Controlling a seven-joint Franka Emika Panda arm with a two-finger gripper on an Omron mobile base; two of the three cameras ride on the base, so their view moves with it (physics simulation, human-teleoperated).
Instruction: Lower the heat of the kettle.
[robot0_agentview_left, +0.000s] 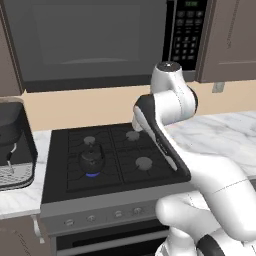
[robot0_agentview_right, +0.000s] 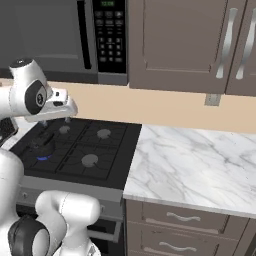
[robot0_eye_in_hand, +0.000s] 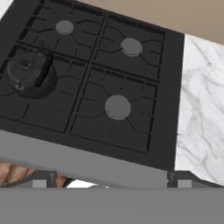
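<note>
The kettle (robot0_agentview_left: 92, 159), small, dark and rounded with an arched handle, sits on the front left burner of the black stove (robot0_agentview_left: 150, 175). A blue flame (robot0_agentview_left: 91, 174) glows under it. The kettle (robot0_agentview_right: 42, 142) also appears in the right base view, and at the upper left of the hand view as the kettle (robot0_eye_in_hand: 27, 72). My gripper (robot0_eye_in_hand: 111, 180) hovers above the stove's front edge, right of the kettle and well clear of it. Its fingertips (robot0_eye_in_hand: 41, 179) stand wide apart, open, with nothing between them. A row of control knobs (robot0_agentview_left: 91, 218) lines the stove's front panel.
A black coffee machine (robot0_agentview_left: 12, 145) stands on the counter left of the stove. A microwave (robot0_agentview_left: 90, 40) hangs above the burners. To the right of the stove stretches a marble counter (robot0_agentview_right: 200, 160), with drawers (robot0_agentview_right: 175, 217) under it and cabinets (robot0_agentview_right: 190, 45) above.
</note>
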